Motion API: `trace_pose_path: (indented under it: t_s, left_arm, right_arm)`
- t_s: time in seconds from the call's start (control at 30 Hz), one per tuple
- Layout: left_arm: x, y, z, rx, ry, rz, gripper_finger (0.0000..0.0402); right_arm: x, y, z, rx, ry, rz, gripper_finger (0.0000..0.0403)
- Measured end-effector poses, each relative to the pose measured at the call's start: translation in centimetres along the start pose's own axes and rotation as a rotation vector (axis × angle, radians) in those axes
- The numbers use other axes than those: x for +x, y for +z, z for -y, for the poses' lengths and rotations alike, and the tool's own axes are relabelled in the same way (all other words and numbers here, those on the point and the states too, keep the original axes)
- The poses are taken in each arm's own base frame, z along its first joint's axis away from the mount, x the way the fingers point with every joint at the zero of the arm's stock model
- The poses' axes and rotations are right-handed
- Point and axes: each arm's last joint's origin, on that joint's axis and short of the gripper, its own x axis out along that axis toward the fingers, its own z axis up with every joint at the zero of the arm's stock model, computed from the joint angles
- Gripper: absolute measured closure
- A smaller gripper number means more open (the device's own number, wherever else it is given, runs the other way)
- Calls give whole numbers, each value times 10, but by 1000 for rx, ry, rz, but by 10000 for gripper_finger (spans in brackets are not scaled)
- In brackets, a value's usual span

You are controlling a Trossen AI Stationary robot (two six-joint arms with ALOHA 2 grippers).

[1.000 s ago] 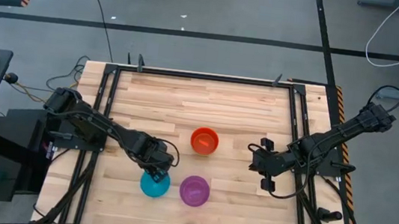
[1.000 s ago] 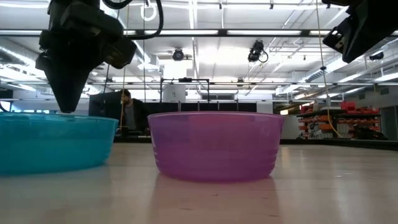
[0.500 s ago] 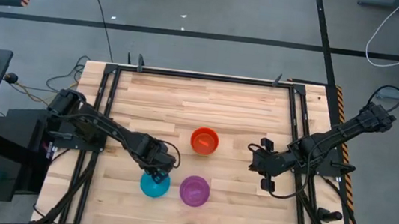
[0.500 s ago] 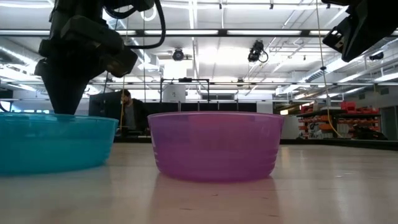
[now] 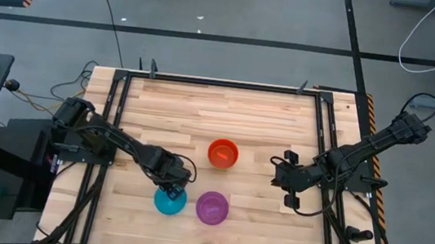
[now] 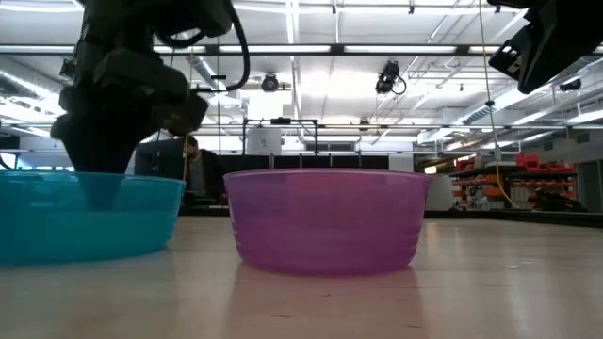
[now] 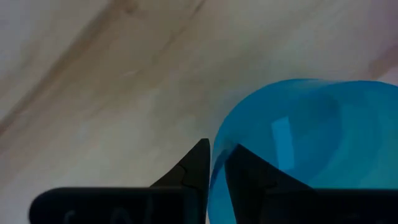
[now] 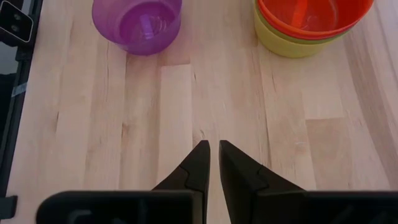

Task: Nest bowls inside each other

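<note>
The blue bowl (image 5: 168, 203) stands upright near the table's near edge, left of the purple bowl (image 5: 212, 208), which also rests on its base (image 6: 325, 217). An orange bowl (image 5: 223, 152) sits nested in a yellow-green one (image 8: 298, 45) farther back at mid-table. No pink bowl shows. My left gripper (image 5: 174, 189) is down at the blue bowl's far rim, slightly open around it. My right gripper (image 5: 277, 175) hangs slightly open above bare wood on the right side, well away from every bowl. My left gripper straddles the blue bowl's rim (image 7: 214, 163) on its far side, one finger (image 7: 244, 160) inside the bowl and the other (image 7: 199, 155) outside. The fingers come from above, pointing down. The bowl stands on the table on its base (image 6: 85, 250).
Black rails (image 5: 110, 126) run along the table's left and right sides. Bare wood (image 5: 227, 107) lies across the far half. Beyond the table, the low view shows a person seated far off in the room (image 6: 193, 155).
My left gripper has come down: in the low view its fingertips were above the blue bowl's rim a second ago and now reach below it, inside the bowl. The right arm has kept still.
</note>
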Motion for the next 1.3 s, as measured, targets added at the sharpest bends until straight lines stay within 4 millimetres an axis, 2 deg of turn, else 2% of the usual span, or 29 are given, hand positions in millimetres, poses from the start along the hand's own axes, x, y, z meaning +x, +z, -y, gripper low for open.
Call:
trace_pose_path:
  t_s: [0.17, 0.4, 0.63, 0.77, 1.0, 1.3]
  left_arm:
    - [8, -2, -6, -1, 0, -27, 354]
    - [7, -2, -6, 17, -1, -28, 392]
    - [7, 3, -8, 13, -2, -27, 393]
    - [0, 9, -10, 27, -12, -12, 392]
    - [-41, 30, -6, 76, 0, 63, 394]
    - [-117, 81, 4, 133, -75, 285, 395]
  right_arm:
    - [0, 0, 0, -2, 0, 0, 359]
    - [0, 0, 0, -8, 1, 1, 359]
    - [0, 0, 0, -10, -9, 7, 359]
    - [0, 0, 0, -6, -9, 7, 359]
    - [3, 1, -1, -1, -13, 0, 359]
    - [10, 0, -2, 10, -29, -29, 359]
